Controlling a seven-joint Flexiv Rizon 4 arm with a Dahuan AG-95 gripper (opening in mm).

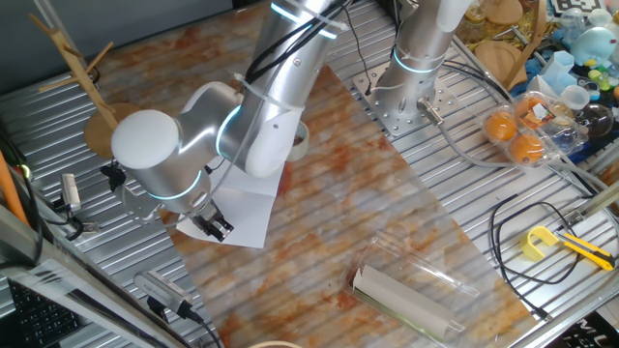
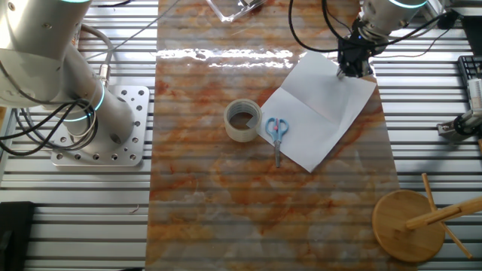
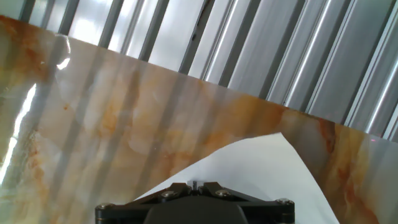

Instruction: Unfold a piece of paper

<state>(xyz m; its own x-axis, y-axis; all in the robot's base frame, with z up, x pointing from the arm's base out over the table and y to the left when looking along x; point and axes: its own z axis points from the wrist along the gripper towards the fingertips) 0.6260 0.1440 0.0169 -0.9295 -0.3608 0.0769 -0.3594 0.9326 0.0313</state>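
The piece of paper (image 2: pixel 320 113) is a white sheet lying open on the marbled mat, with a crease across its middle. It also shows in the one fixed view (image 1: pixel 247 208) and in the hand view (image 3: pixel 261 168), where one corner points away from the hand. My gripper (image 2: pixel 351 71) is at the sheet's far right edge, close to a corner, low at the mat. Its jaws are closed together and are just over the paper near its edge. The gripper also shows in the one fixed view (image 1: pixel 215 228) and in the hand view (image 3: pixel 194 185).
A beige tape roll (image 2: pixel 243 120) and blue-handled scissors (image 2: pixel 277 132) lie at the paper's left edge. A beige rolled sheet in clear plastic (image 1: pixel 406 295) lies at the mat's other end. A wooden stand (image 2: pixel 410 222) and the arm's base (image 2: pixel 113 128) flank the mat.
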